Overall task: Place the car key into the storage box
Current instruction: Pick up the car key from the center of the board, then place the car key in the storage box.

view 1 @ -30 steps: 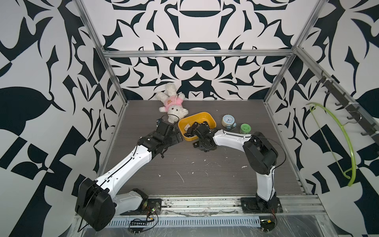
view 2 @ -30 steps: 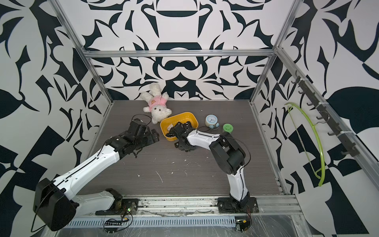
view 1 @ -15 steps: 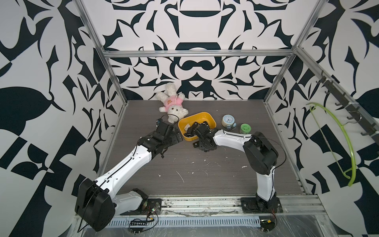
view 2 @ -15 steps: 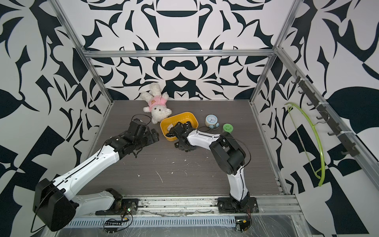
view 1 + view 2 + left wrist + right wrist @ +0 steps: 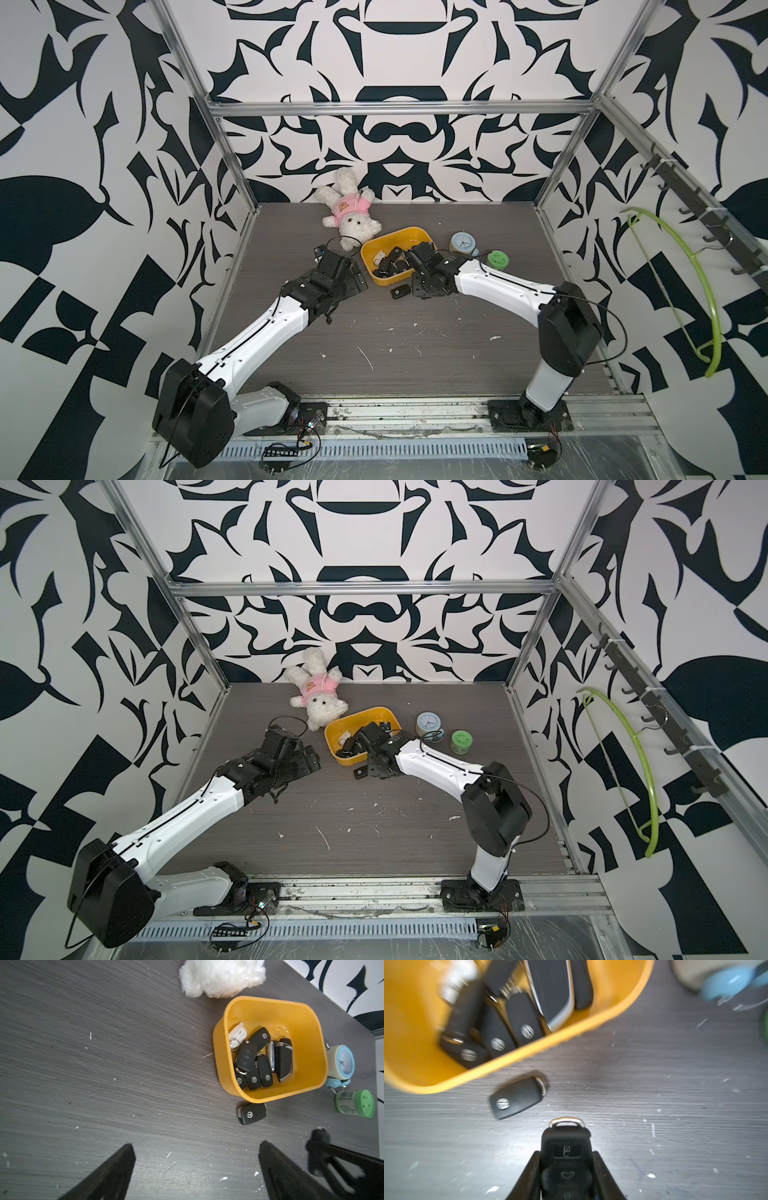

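The storage box [image 5: 399,237] [image 5: 361,719] [image 5: 270,1001] [image 5: 409,1022] is a yellow-orange tub at mid-table with several black key fobs inside. My right gripper [image 5: 565,1153] is shut on a black car key [image 5: 566,1140], buttons up and ring forward, just in front of the box's near wall. A second car key [image 5: 400,292] [image 5: 360,772] [image 5: 251,1113] [image 5: 517,1100] lies flat on the table against that wall. My left gripper [image 5: 196,1145] [image 5: 353,276] hangs open and empty to the left of the box.
A white plush rabbit [image 5: 351,212] in a pink top lies behind the box. A small blue alarm clock [image 5: 462,242] and a green-lidded jar [image 5: 498,260] stand to its right. A green hanger [image 5: 702,282] hangs on the right wall rail.
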### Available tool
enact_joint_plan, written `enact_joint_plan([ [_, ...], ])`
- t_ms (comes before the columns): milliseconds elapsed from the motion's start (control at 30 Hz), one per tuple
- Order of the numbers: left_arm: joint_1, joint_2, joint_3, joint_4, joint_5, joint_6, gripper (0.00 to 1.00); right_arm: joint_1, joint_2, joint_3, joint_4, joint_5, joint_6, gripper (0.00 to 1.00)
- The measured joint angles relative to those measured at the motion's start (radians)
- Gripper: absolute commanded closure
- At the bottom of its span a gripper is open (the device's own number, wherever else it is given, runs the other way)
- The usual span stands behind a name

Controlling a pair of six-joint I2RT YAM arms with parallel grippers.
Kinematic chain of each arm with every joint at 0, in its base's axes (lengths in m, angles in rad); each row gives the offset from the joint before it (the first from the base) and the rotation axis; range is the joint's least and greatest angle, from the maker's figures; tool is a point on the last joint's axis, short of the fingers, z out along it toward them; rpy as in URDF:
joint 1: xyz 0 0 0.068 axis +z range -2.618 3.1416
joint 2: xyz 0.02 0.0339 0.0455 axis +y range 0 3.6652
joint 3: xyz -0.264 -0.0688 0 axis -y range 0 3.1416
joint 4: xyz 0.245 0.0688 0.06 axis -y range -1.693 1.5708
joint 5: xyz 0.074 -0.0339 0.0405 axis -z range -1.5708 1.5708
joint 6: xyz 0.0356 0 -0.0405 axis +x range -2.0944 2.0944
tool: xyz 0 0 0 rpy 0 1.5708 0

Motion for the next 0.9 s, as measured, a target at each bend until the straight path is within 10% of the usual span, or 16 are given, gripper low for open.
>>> enact_joint_plan([
  [900, 0.025, 0.0, -0.101, 0.044, 0.048, -0.061, 0.01, -0.097, 0.483, 0.528, 0.029, -0.109, -0.164, 1.0],
])
